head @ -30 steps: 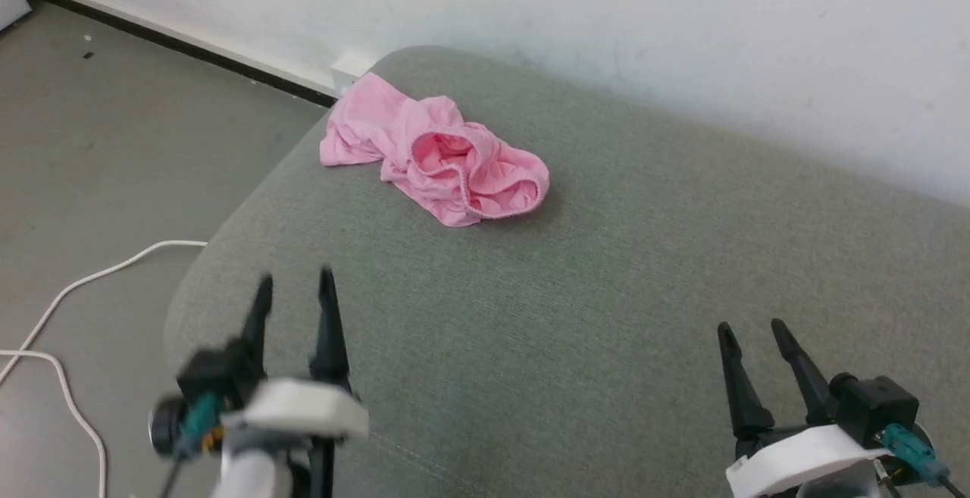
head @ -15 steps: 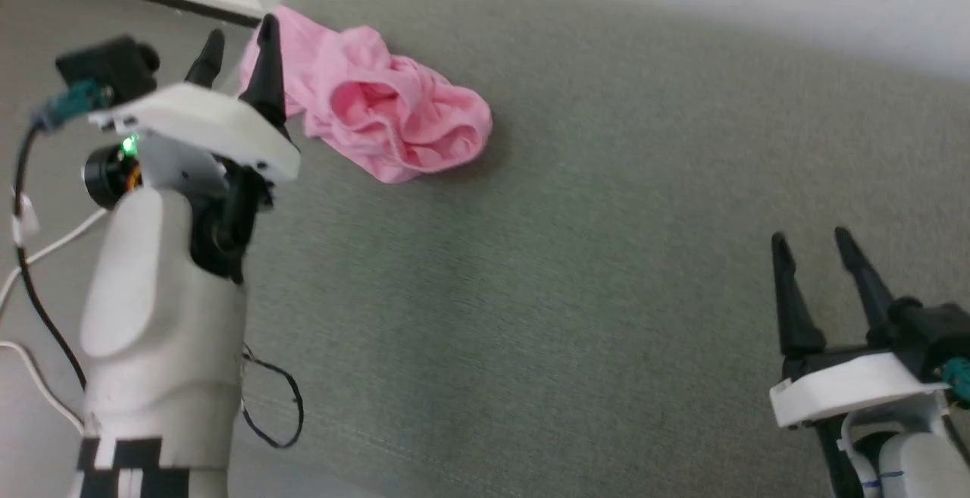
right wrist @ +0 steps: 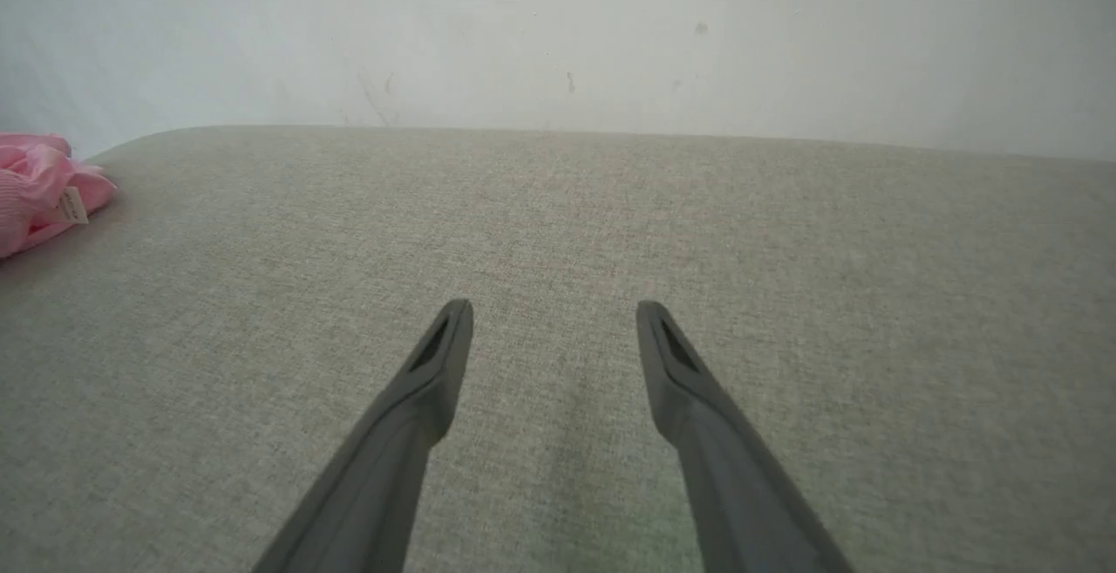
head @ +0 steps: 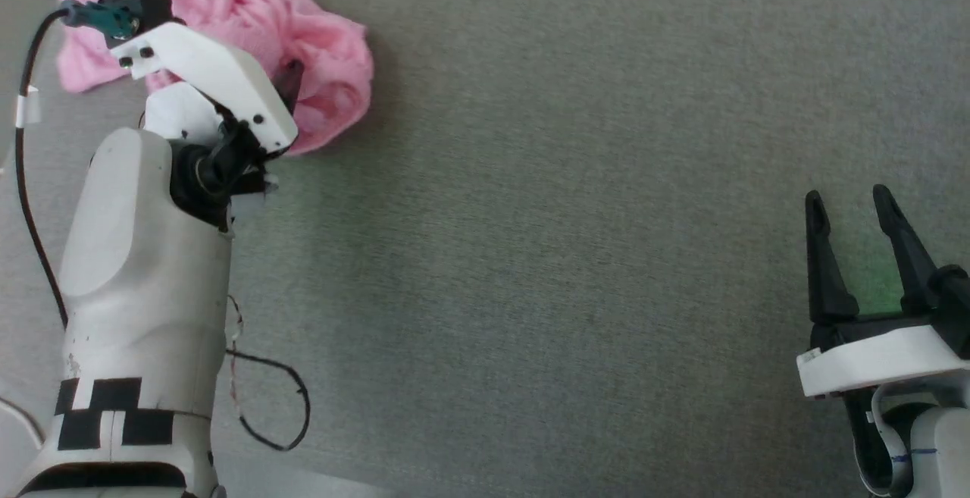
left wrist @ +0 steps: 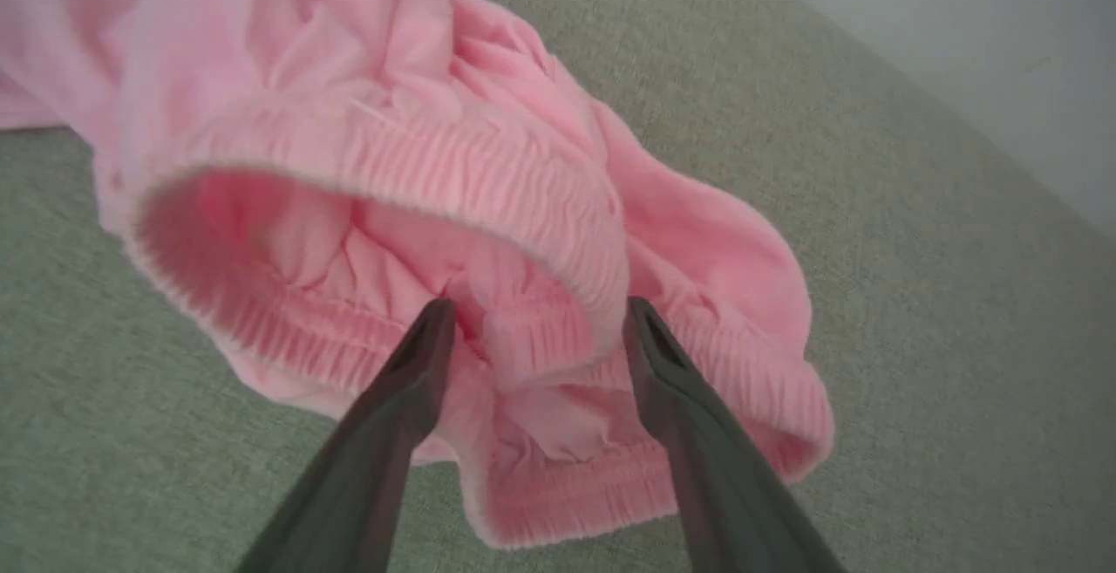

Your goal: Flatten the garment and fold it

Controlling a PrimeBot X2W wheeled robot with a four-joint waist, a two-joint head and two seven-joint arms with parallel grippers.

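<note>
- While lying crumpled on the grey-green woven upholstered seat [head: 576, 270], the light pink thin-cloth garment [head: 333, 66] sits at the far left of the head view, its ruffled elastic opening [left wrist: 436, 163] gaping toward the left wrist camera.
- Left gripper [left wrist: 540, 307]: long dark fingers spread and released, tips straddling a fold of the elastic band; whether they touch the cloth I cannot tell.
- Right gripper [head: 849, 195]: fingers parted, grasping nothing, over bare upholstery, well apart from the garment.
- White wall [right wrist: 558, 32] rises behind the seat.
- Small pale tag [right wrist: 72, 205] shows at the garment's edge in the right wrist view.
</note>
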